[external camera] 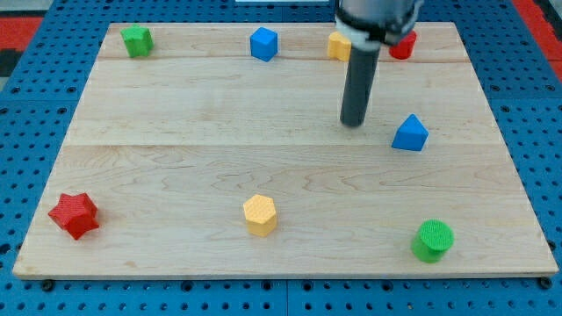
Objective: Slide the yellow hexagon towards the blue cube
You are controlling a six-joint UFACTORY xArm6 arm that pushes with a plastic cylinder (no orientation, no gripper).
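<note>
The yellow hexagon [260, 214] lies on the wooden board near the view's bottom, slightly left of centre. The blue cube [263, 43] sits near the view's top, almost straight above the hexagon and far from it. My tip [353, 122] is the lower end of the dark rod, standing right of centre in the upper half. It touches no block. It is well up and to the right of the hexagon, and down and to the right of the blue cube.
A blue triangular block [410, 133] lies just right of my tip. A yellow block [339, 45] and a red block [404, 44] sit at the top, partly hidden by the arm. A green block [136, 40] is top left, a red star [74, 215] bottom left, a green cylinder [433, 240] bottom right.
</note>
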